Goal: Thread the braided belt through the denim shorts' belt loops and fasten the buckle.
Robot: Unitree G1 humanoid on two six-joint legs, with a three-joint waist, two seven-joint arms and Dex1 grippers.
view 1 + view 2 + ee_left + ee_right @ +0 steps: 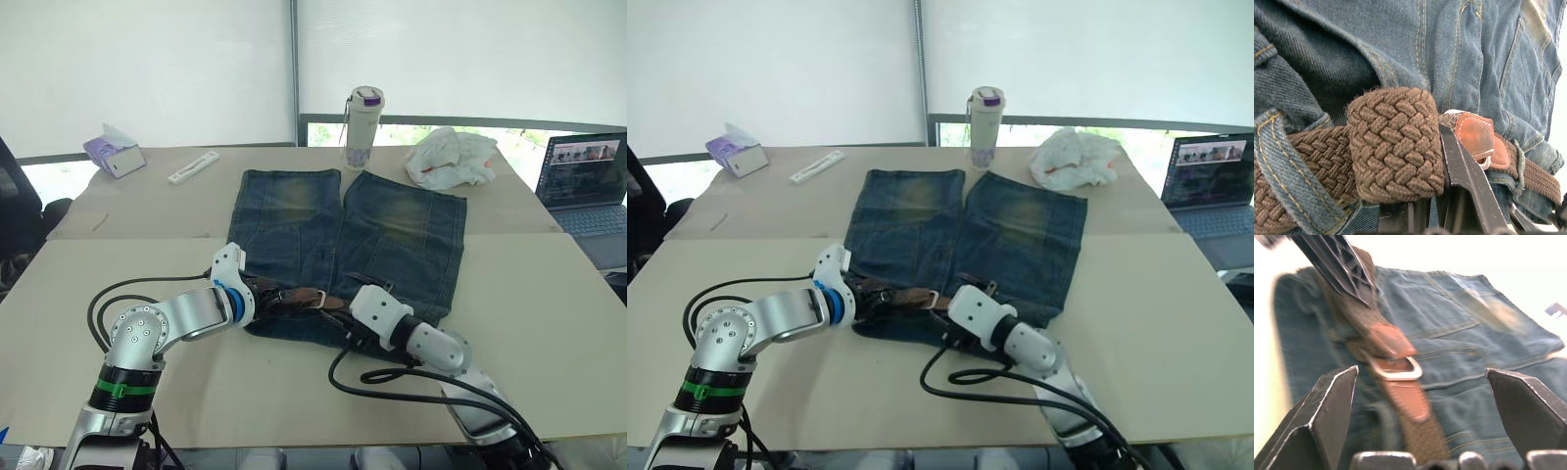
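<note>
The denim shorts lie flat on the table, waistband toward me. The braided belt runs along the waistband, under a belt loop. Its silver buckle sits between tan leather tabs near the waistband's middle. My left gripper is at the left of the waistband, shut on a folded part of the belt, with one black finger pressed against it. My right gripper stands wide open just short of the buckle, touching nothing.
At the far side of the table stand a bottle with a purple lid, a crumpled white cloth, a tissue box and a flat white item. A laptop is open at the right. Black cables trail from both arms.
</note>
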